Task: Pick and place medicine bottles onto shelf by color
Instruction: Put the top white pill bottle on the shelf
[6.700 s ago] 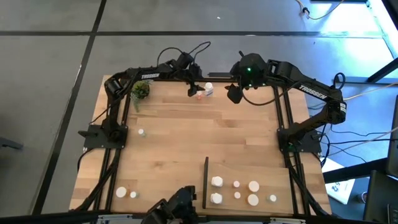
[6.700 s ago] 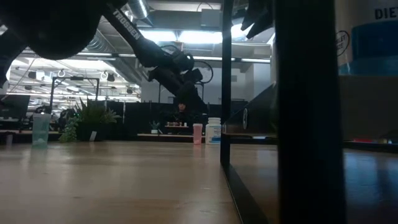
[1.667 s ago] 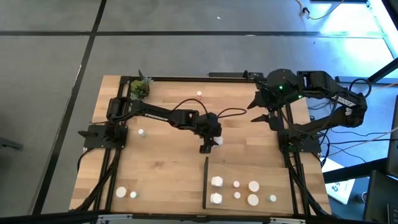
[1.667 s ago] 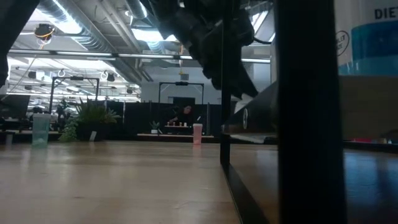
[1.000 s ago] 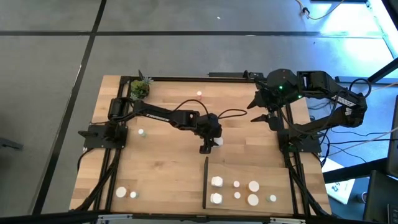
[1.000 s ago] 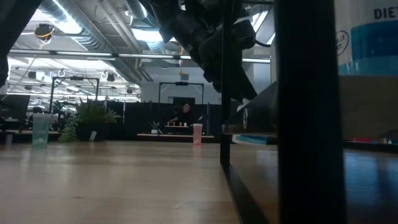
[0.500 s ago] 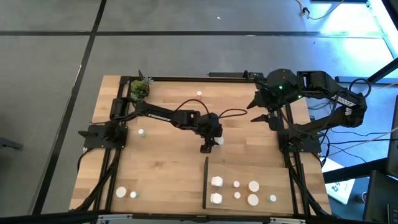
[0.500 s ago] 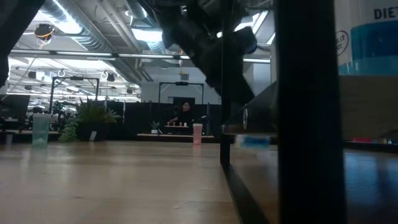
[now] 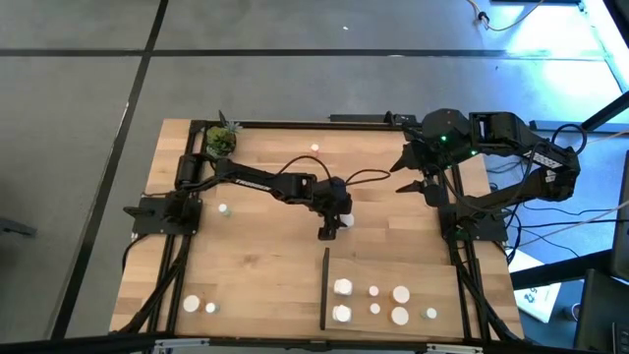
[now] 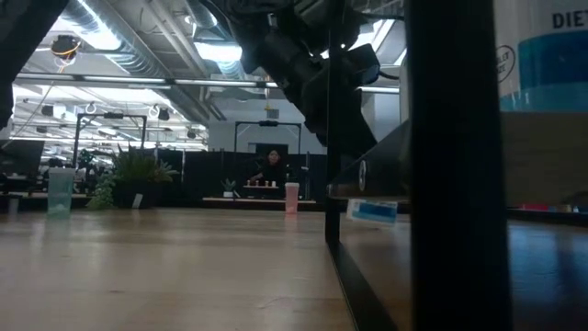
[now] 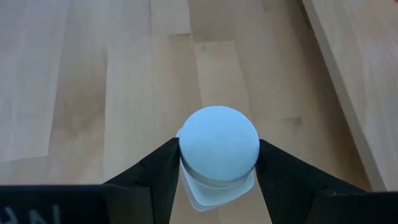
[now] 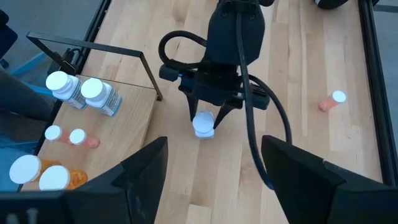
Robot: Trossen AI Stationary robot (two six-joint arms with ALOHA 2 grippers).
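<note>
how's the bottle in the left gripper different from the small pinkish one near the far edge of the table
The held bottle is wider, with a white body; the pinkish bottle is slimmer and tinted. The held bottle is clamped upright in the left gripper near the shelf; the pinkish bottle sits alone, untouched, far from the shelf. Both have white caps.

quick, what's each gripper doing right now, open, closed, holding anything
Left gripper: closed on a white-capped medicine bottle, near the shelf.
Right gripper: open, empty.
</note>
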